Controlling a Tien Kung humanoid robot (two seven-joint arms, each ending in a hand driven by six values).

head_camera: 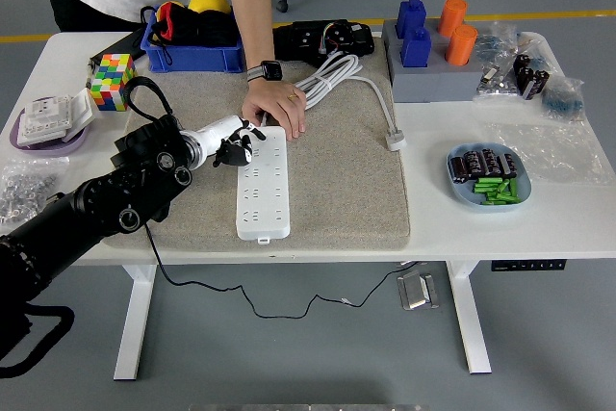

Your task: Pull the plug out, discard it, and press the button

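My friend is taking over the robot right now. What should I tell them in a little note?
Left hand: fingers curled, at the far left edge of the white power strip on the beige mat; whether it holds anything, unclear.
Right hand: out of view.
A person's hand steadies the strip's far end.
White plug lies loose on the mat.
Left: probably the button press.

Bright, even overhead light; image sharp throughout. Soft shadows lie under the table (452,243). No glare noted.
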